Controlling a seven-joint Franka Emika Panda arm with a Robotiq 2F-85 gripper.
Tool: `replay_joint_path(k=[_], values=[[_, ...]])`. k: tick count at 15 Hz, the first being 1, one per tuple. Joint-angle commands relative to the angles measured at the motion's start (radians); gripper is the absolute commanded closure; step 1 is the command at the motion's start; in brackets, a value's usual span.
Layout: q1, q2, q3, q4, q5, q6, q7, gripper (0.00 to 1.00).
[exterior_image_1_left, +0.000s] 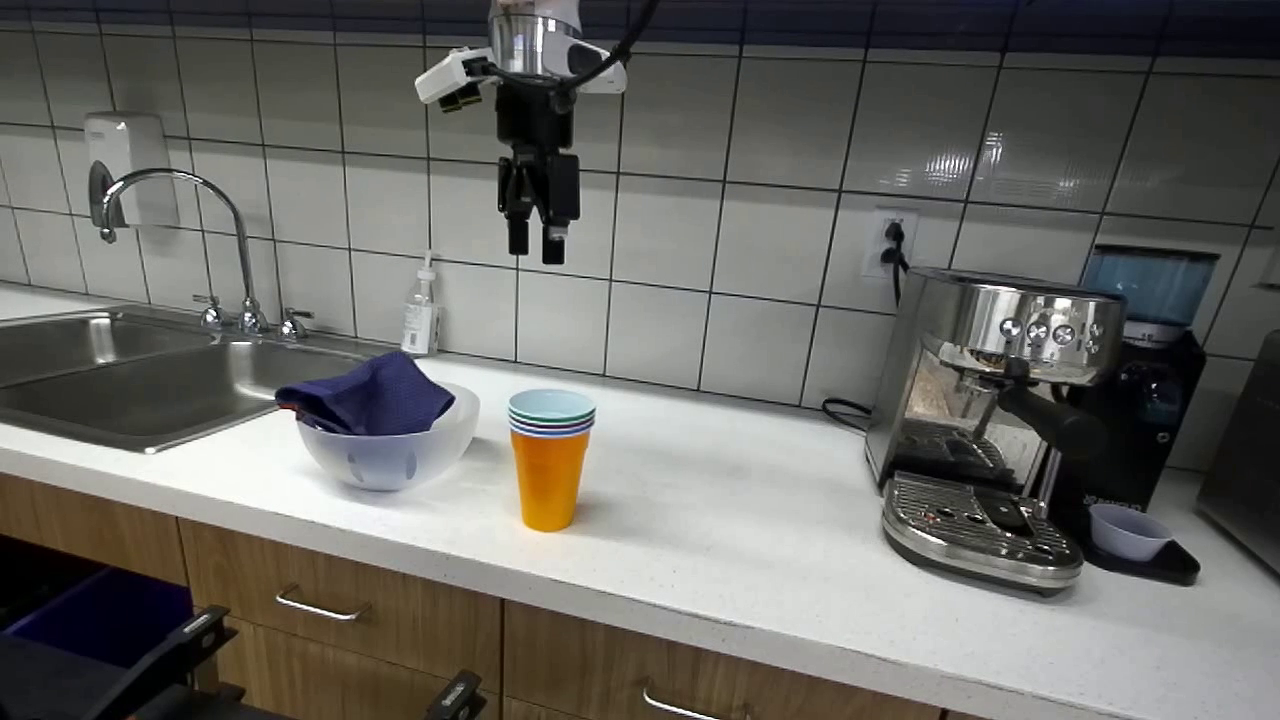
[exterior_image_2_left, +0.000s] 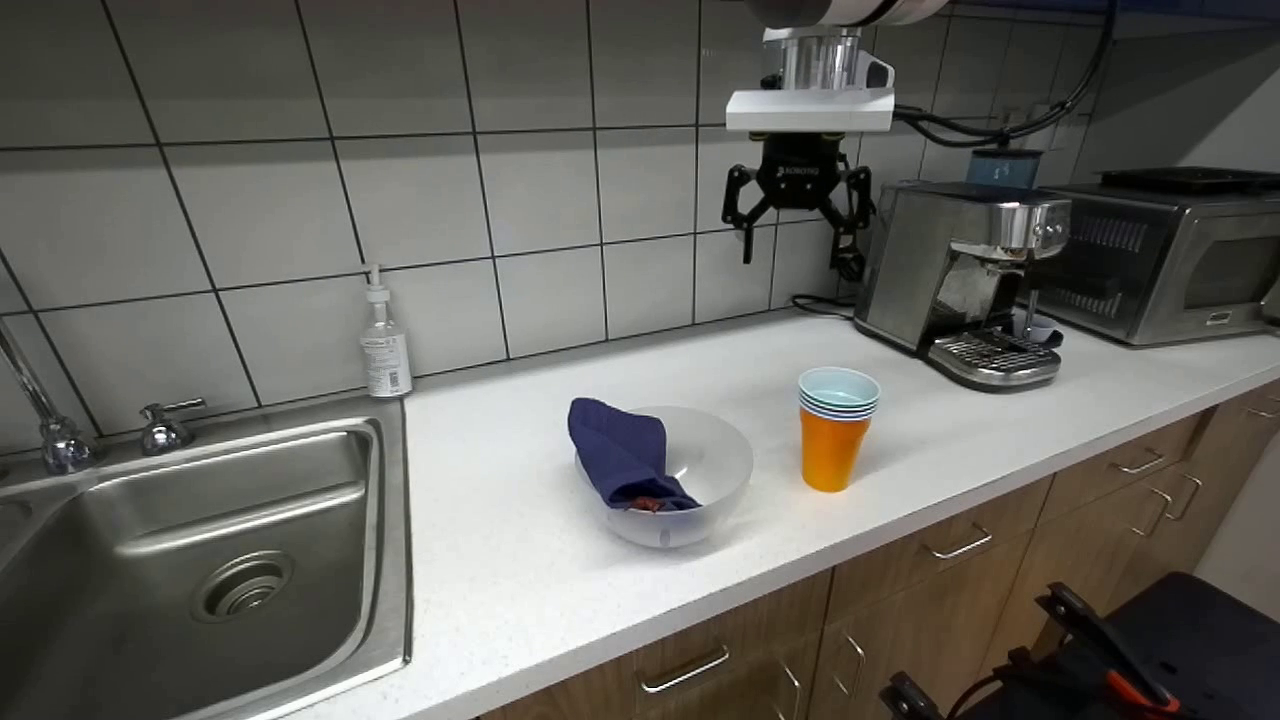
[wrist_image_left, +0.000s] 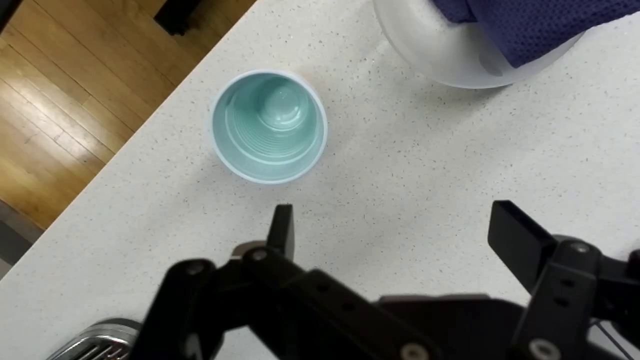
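In an exterior view, the claw (exterior_image_1_left: 536, 242) hangs well above the white tabletop (exterior_image_1_left: 720, 480), its jaws parted. An upright stack of cups (exterior_image_1_left: 549, 470), the outer one orange, stands near a translucent bowl (exterior_image_1_left: 408, 458) with a dark blue cloth (exterior_image_1_left: 378, 396) draped over its rim. A steel sink (exterior_image_1_left: 205, 380) lies beyond the bowl; a silver espresso machine (exterior_image_1_left: 960, 400) stands well apart, past the cups.

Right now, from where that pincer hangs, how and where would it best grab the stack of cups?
Probably from above, at the rim of the stack of cups, one finger inside and one outside, pinching the nested walls. The stack stands upright with its hollow mouth up, and the open pincer points down.
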Motion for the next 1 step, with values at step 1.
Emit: replay_joint_path(k=[1], values=[[-0.011,0.0,0.01,0.002,0.001,-0.003,-0.001,0.0]])
